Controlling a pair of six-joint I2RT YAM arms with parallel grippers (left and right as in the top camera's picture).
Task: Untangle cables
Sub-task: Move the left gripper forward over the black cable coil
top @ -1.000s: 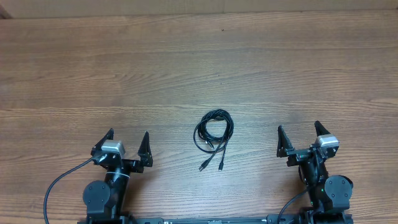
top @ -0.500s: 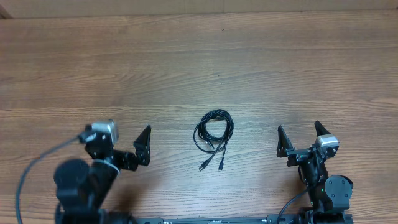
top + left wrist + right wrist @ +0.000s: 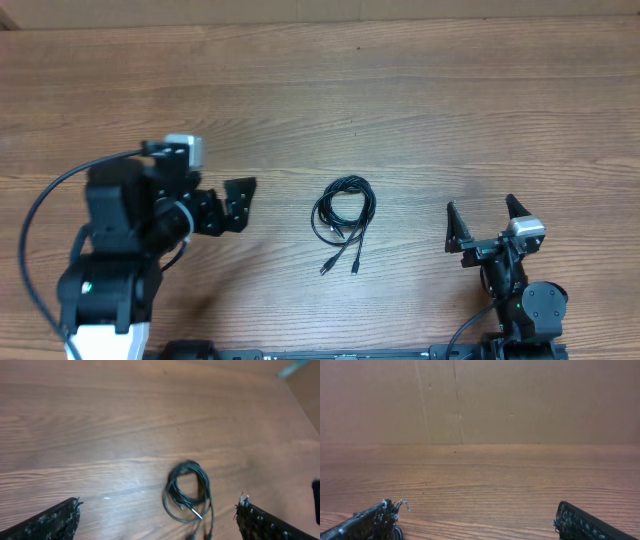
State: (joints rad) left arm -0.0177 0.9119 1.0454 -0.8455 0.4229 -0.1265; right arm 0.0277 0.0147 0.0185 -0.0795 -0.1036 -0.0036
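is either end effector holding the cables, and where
Nothing is held: left end effector and right end effector are open, the cables lying untouched between them.

Black arms (image 3: 120, 215), grey wrist cameras (image 3: 524, 227), seemingly toothed end effectors (image 3: 480, 203).

Overhead: fixed high, looking straight down on the table (image 3: 400, 90), with the arm bases at the frame's 6 o'clock edge. Widest and farthest view.

Left wrist: raised and pitched down, mid range. Frame top lies near the overhead's 12 o'clock, judging by the wood grain. The left gripper (image 3: 159, 505) has its tips in the bottom corners. Shares the cables (image 3: 189, 492) with the overhead.

Right wrist: raised above the wood, level, facing 12 o'clock toward the back wall (image 3: 480, 400). The right gripper (image 3: 475, 507) has its tips in the bottom corners.
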